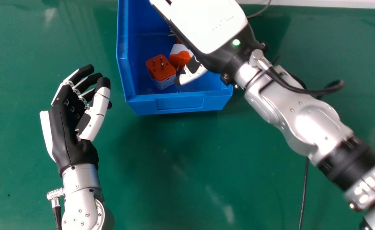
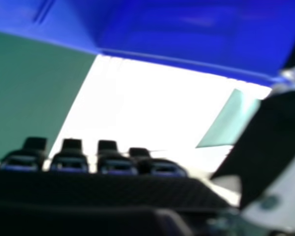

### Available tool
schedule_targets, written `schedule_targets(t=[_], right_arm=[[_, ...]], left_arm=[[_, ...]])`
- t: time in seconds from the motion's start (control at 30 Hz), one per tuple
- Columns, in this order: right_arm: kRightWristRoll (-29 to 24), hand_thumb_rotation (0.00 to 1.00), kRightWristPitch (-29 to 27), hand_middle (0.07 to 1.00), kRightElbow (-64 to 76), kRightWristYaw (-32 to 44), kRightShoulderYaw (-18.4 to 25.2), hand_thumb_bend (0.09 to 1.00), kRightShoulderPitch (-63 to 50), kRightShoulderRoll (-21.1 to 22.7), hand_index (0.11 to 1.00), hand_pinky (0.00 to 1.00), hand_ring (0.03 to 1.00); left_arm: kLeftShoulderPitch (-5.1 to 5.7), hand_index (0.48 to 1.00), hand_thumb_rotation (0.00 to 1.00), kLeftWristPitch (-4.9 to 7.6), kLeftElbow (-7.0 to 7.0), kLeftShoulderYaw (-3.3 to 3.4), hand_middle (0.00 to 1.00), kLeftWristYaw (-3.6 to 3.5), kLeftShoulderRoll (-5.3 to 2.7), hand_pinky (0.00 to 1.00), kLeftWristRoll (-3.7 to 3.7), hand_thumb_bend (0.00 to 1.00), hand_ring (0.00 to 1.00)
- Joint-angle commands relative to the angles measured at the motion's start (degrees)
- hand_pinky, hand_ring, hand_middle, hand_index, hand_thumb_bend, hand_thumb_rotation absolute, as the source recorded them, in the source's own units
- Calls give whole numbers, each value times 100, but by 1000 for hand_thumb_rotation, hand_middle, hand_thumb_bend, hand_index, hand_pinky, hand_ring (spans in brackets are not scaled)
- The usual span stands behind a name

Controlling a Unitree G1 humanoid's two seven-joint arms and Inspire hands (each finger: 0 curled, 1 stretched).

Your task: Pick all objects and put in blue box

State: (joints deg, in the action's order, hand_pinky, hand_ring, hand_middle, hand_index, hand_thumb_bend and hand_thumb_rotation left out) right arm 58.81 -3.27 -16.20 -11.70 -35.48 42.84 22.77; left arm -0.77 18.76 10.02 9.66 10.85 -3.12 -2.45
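My right hand [image 1: 203, 25] is over the blue box [image 1: 179, 103] in the head view, its back upward and its thumb above the box. In the right hand view the fingers of my right hand [image 2: 69, 164] stand open with no object between them and the thumb; the blue box [image 2: 201, 29] lies beyond. An orange and white plug adapter [image 1: 160, 68] rests in the box, prongs up. Beside it is another orange and white adapter [image 1: 178, 52], partly covered by my hand. My left hand [image 1: 67, 127] is open, left of the box.
A green tabletop [image 1: 174, 166] surrounds the box. A black cable [image 1: 304, 191] runs along the table at the right, partly behind my right arm. A pale strip [image 1: 334, 3] borders the table's far edge.
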Motion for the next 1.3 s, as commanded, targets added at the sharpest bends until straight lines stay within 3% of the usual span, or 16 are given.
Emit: schedule_targets(t=[0.0, 0.23, 0.4, 0.6, 0.77, 0.83, 1.0, 1.2, 1.27], right_arm=[[-250, 364, -132, 1000, 562, 245, 302, 1000, -234, 171, 1000, 994, 1000], [-637, 377, -170, 1000, 1698, 634, 966, 1000, -1342, 377, 1000, 958, 1000], [-988, 404, -94, 1000, 2202, 803, 1414, 1000, -2148, 339, 1000, 944, 1000], [-1579, 455, -267, 1000, 2658, 1026, 1807, 1000, -2931, 333, 1000, 933, 1000], [-1998, 507, -430, 1000, 3144, 1137, 2029, 1000, -3574, 275, 1000, 908, 1000], [-2149, 507, -457, 1000, 3393, 1192, 2109, 1000, -3836, 247, 1000, 908, 1000], [-2417, 561, -505, 1000, 3871, 1203, 2207, 1000, -4343, -12, 1000, 895, 1000], [-2437, 627, -631, 1000, 4024, 783, 2181, 1000, -4856, -616, 1000, 874, 1000], [-2487, 656, -804, 1000, 3927, 613, 2150, 1000, -4998, -771, 1000, 859, 998]], left_arm=[[-69, 696, 336, 135, -66, -30, 699, -17, -35, 511, -2, 572, 632], [-72, 695, 338, 38, -139, -30, 696, 48, -76, 510, 33, 577, 629], [-82, 695, 343, 25, -154, -20, 694, 20, -73, 509, -33, 582, 626], [-78, 696, 344, 46, -163, -22, 695, 11, -53, 511, -10, 584, 627], [-72, 696, 343, -6, -196, -22, 697, 15, -44, 512, 2, 582, 630], [-69, 696, 343, -14, -198, -19, 697, -17, -35, 512, -28, 582, 630], [-84, 695, 343, 49, -167, -9, 697, -19, -18, 512, -20, 583, 631], [-68, 693, 349, 21, -191, -7, 698, -40, 17, 513, -8, 580, 633], [-66, 693, 348, 0, -198, 6, 699, -62, 21, 512, -43, 575, 633]])
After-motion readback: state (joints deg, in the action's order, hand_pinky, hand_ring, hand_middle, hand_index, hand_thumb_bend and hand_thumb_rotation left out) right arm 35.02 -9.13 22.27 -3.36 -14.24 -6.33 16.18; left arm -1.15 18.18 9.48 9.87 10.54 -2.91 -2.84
